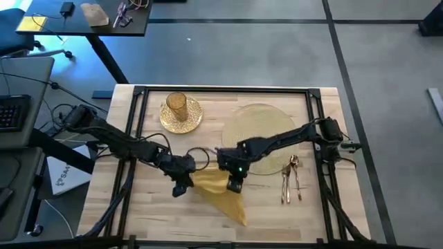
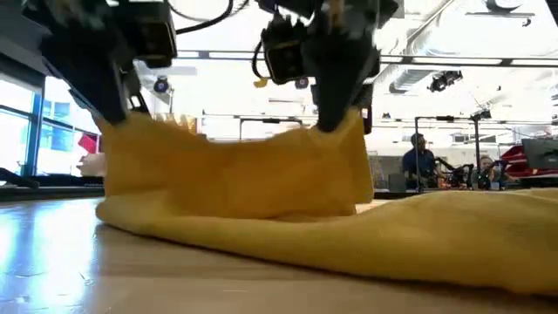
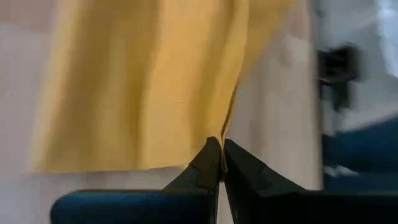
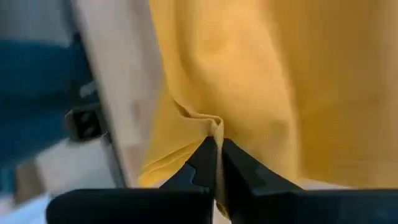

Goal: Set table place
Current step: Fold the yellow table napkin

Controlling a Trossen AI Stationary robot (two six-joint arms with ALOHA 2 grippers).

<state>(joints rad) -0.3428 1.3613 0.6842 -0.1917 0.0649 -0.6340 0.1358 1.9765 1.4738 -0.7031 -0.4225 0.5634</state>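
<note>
The yellow cloth napkin (image 1: 220,194) lies near the middle of the table (image 1: 104,207), and both grippers hold up its far edge. My left gripper (image 1: 181,185) is shut on its left corner and my right gripper (image 1: 234,184) on its right corner. The round woven placemat (image 1: 259,131) lies at the far right. The gold plate (image 1: 181,119) bears the amber glass (image 1: 176,105) at the far left. Copper cutlery (image 1: 291,181) rests right of the napkin. My left gripper pinches the napkin's left far corner (image 3: 221,132) between its two fingertips, coming from above. That corner is raised and the cloth hangs from it (image 2: 122,139). My right gripper pinches the right far corner (image 4: 210,127) at a small bunched fold, fingers pointing down. The edge between the two holds sags slightly (image 2: 235,144), and the napkin's near part lies on the table (image 2: 366,244).
A black metal frame rail (image 1: 221,90) runs around the tabletop. A dark desk (image 1: 83,17) with small items stands beyond the far left corner. People sit in the room behind the table (image 2: 418,161). Bare wood shows at the table's near left.
</note>
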